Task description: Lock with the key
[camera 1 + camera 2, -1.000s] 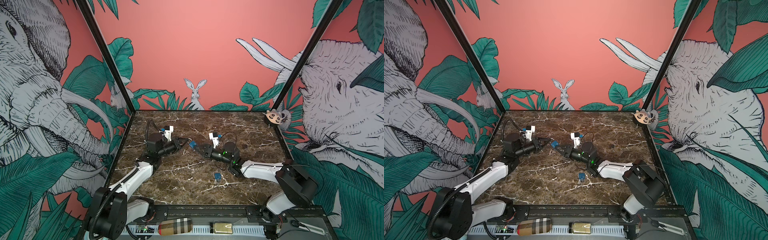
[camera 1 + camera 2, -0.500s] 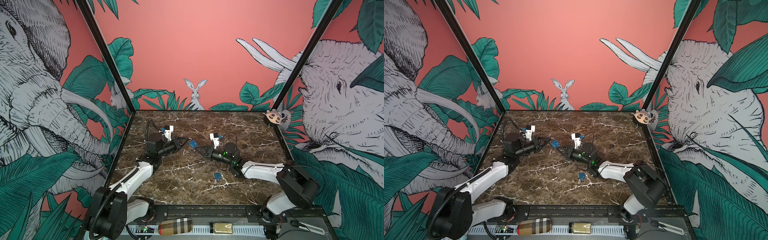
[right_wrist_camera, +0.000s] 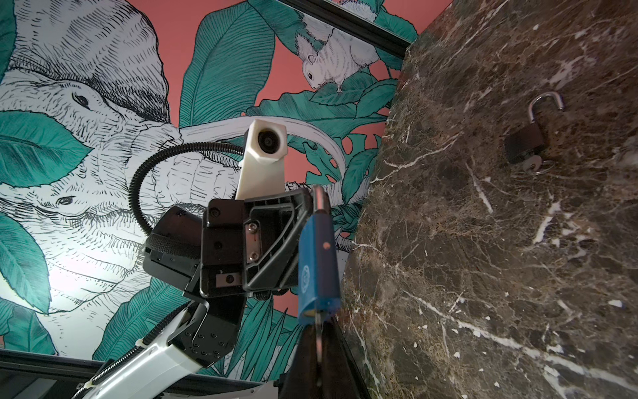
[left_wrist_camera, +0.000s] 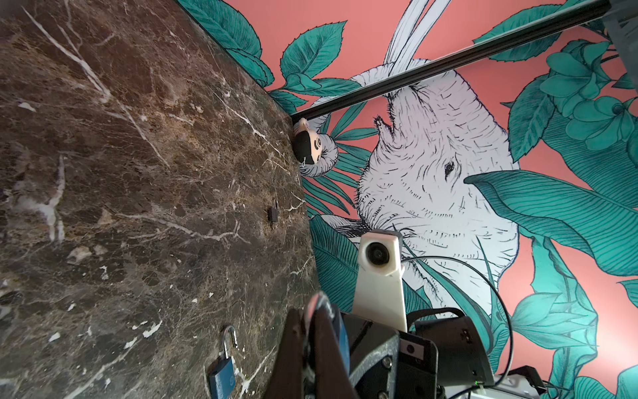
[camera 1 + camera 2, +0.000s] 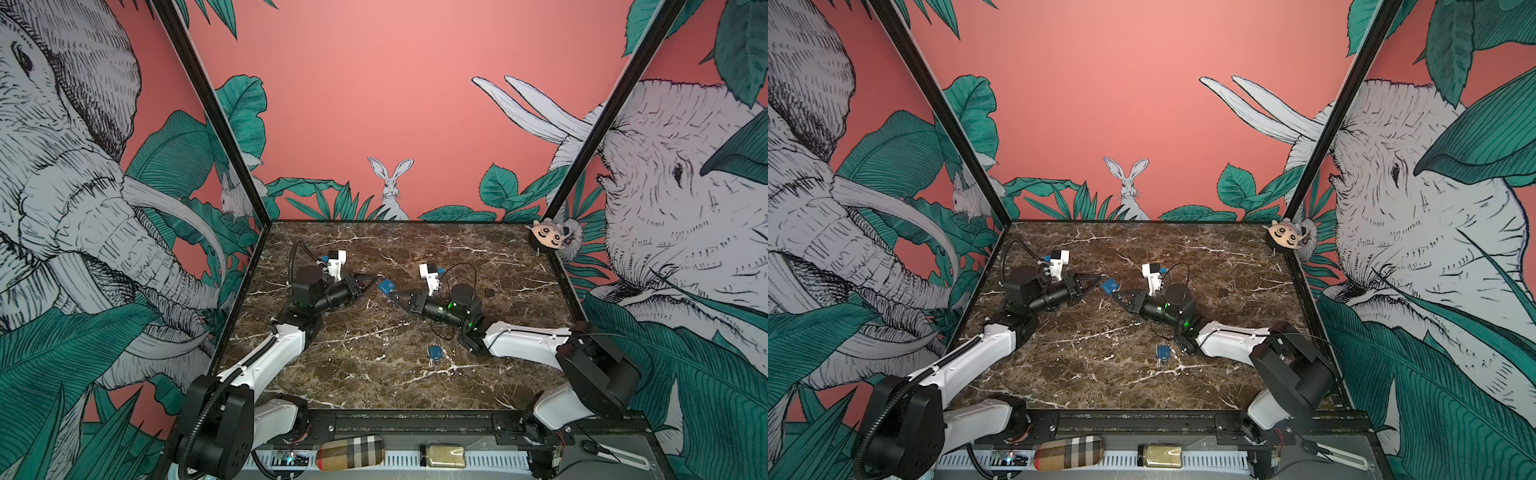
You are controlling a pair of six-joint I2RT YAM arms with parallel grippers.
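We are gripping the padlock (image 5: 385,286) with our left end effector (image 5: 372,277), right end effector (image 5: 393,295) touching its underside.

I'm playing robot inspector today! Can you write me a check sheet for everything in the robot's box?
Surface: brown marble tabletop with white veins.
Job's things: blue padlock held in the air between both arms; key in its bottom end.
Clutter: second blue padlock and black padlock lying on the tabletop, shackles open; plush toy in the far right corner.
Grippers: left gripper, fingers shut on the blue padlock's shackle; right gripper, fingers shut on the key.
Cables: ribbed black hose looping above the left arm; thin black wire arching over the right wrist.
Surroundings: pink walls with elephants, rabbit, leaves.
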